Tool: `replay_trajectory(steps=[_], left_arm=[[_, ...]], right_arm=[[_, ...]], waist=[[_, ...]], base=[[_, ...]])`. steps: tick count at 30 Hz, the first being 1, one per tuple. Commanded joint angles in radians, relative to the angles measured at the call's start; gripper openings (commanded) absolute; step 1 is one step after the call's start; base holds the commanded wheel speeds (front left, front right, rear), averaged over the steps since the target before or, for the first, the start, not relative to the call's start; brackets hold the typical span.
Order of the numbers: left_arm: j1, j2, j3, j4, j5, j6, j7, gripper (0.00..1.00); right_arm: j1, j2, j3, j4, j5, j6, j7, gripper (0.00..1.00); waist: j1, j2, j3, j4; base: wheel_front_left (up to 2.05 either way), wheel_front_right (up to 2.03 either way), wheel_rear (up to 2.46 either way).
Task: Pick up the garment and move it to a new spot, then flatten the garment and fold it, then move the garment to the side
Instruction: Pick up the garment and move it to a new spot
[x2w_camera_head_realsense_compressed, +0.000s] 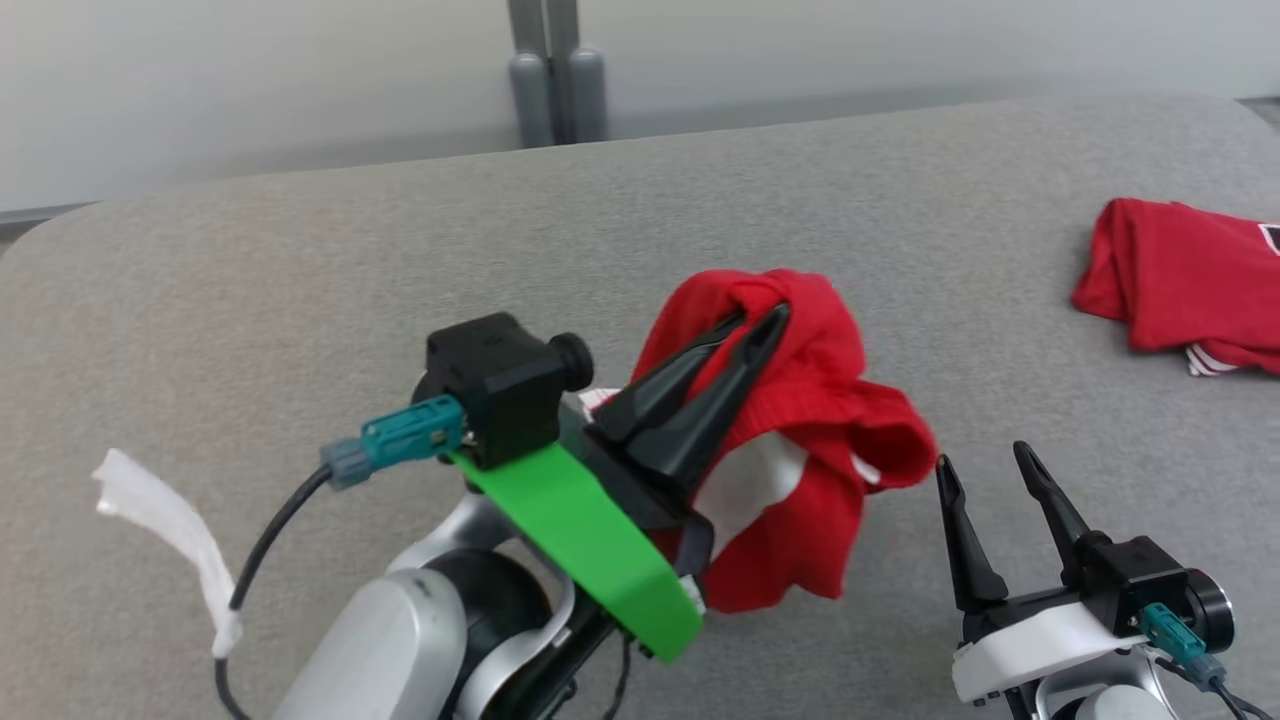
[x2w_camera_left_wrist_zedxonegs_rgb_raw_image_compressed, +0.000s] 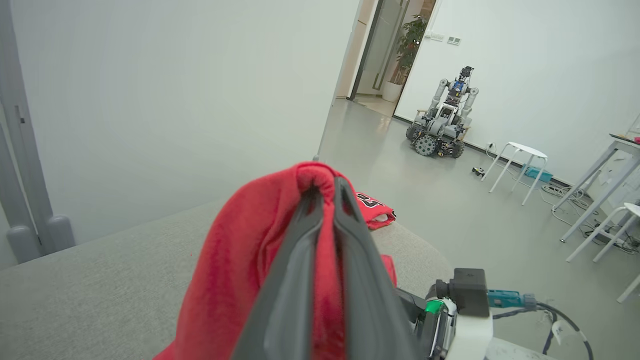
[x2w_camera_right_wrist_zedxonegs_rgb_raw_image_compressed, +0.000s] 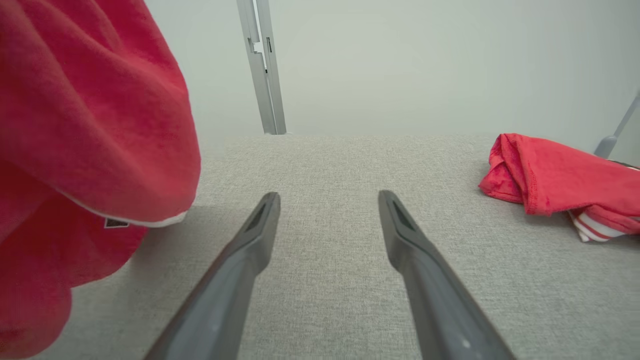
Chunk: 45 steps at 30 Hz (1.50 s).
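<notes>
strip (x2w_camera_head_realsense_compressed: 165, 520): white scrap far left, attached to the left arm's cable, no worry.
left hand (x2w_camera_head_realsense_compressed: 760, 320): pinched tight on a thin fold of the garment, with red cloth squeezed between the fingers.
garment (x2w_camera_head_realsense_compressed: 810, 400): red with some white trim, hanging off the left hand in a clump over the middle of the surface. Can't tell if the bottom edge touches down.
right hand (x2w_camera_head_realsense_compressed: 981, 456): spread wide, holding nothing, low and just beside the garment's right lobe.
red pile (x2w_camera_head_realsense_compressed: 1190, 280): second red piece, far right, well apart.
risk, slip: the grip is on a thin fold near the fingertips, so a quick swing could pull it free.
risk, mess: dropped bunched like this, the layers land stacked and flattening gets fiddly.
risk, mix-up: carried too far right, it lands on the red pile and tangles.
</notes>
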<state>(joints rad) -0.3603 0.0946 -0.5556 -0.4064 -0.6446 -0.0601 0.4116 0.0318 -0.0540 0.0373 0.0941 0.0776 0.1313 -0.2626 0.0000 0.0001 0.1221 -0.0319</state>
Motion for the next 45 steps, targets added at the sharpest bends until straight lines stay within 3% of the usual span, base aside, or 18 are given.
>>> replay_trajectory(steps=[1, 5, 9, 13, 14, 15, 16, 20, 25, 29, 33, 38, 45], left_arm=[[-0.015, -0.009, -0.008, 0.015, -0.029, 0.012, 0.012, 0.0], [-0.039, -0.019, 0.009, 0.164, -0.05, 0.046, 0.024, 0.0], [-0.073, -0.021, 0.051, 0.473, -0.053, 0.075, -0.003, 0.0], [-0.112, -0.032, 0.063, 0.79, -0.078, 0.029, -0.097, 0.0], [-0.125, -0.035, 0.067, 0.864, -0.074, 0.025, -0.138, 0.29], [-0.132, -0.035, 0.067, 0.916, -0.067, 0.02, -0.173, 0.86], [-0.136, -0.037, 0.071, 0.975, -0.063, 0.018, -0.222, 1.0], [-0.13, -0.04, 0.076, 1.079, -0.033, 0.024, -0.428, 1.0], [-0.009, -0.032, 0.084, 1.044, 0.016, 0.06, -0.64, 1.0], [0.161, 0.001, 0.119, 0.891, 0.08, 0.122, -0.676, 1.0], [0.341, 0.028, 0.207, 0.65, 0.194, 0.143, -0.676, 1.0], [0.515, 0.024, 0.317, 0.492, 0.313, 0.094, -0.676, 1.0], [0.644, -0.005, 0.448, 0.496, 0.392, -0.021, -0.676, 1.0]], right_arm=[[-0.01, -0.001, -0.003, 0.003, 0.002, -0.001, -0.003, 1.0], [-0.023, 0.001, 0.001, 0.008, 0.006, -0.001, -0.003, 1.0], [-0.03, 0.002, 0.004, 0.023, 0.011, -0.001, -0.003, 1.0], [-0.042, 0.003, 0.029, 0.041, 0.021, -0.001, -0.003, 1.0], [-0.043, 0.003, 0.035, 0.044, 0.025, -0.001, -0.003, 1.0], [-0.042, 0.003, 0.038, 0.048, 0.027, -0.001, -0.003, 1.0], [-0.041, 0.003, 0.041, 0.051, 0.032, -0.001, -0.003, 1.0], [-0.021, 0.003, 0.028, 0.05, 0.037, -0.001, -0.003, 1.0], [0.028, 0.003, -0.017, 0.028, 0.003, -0.001, -0.003, 1.0], [0.081, 0.001, -0.071, -0.014, -0.03, -0.001, -0.003, 1.0], [0.122, -0.011, -0.117, -0.042, -0.048, -0.001, -0.003, 1.0], [0.159, -0.02, -0.13, -0.044, -0.059, -0.001, -0.003, 1.0], [0.186, -0.007, -0.139, -0.036, -0.06, -0.001, -0.003, 1.0]], waist=[[0.0, -0.0001, 0.014, -0.057], [0.0, -0.0001, 0.03, -0.1], [0.0, -0.0001, 0.041, -0.135], [0.0, -0.0001, 0.047, -0.168], [0.0, -0.0001, 0.046, -0.173], [0.0, -0.0001, 0.043, -0.177], [0.0, -0.0001, 0.037, -0.182], [0.0, -0.0001, 0.004, -0.178], [0.0, -0.0001, -0.079, -0.139], [0.0, -0.0001, -0.132, -0.077], [0.0, -0.0001, -0.154, -0.006], [0.0, -0.0001, -0.183, 0.057], [0.0, -0.0001, -0.21, 0.094]], base=[[0.0, 0.0, 0.0], [0.0, 0.0, 0.0], [0.0, 0.0, 0.0], [0.0, 0.0, 0.0], [0.0, 0.0, 0.0], [0.0, 0.0, 0.0], [0.0, 0.0, 0.0], [0.0, 0.0, 0.0], [0.0, 0.0, 0.0], [0.0, 0.0, 0.0], [0.0, 0.0, 0.0], [0.0, 0.0, 0.0], [0.0, 0.0, 0.0]])
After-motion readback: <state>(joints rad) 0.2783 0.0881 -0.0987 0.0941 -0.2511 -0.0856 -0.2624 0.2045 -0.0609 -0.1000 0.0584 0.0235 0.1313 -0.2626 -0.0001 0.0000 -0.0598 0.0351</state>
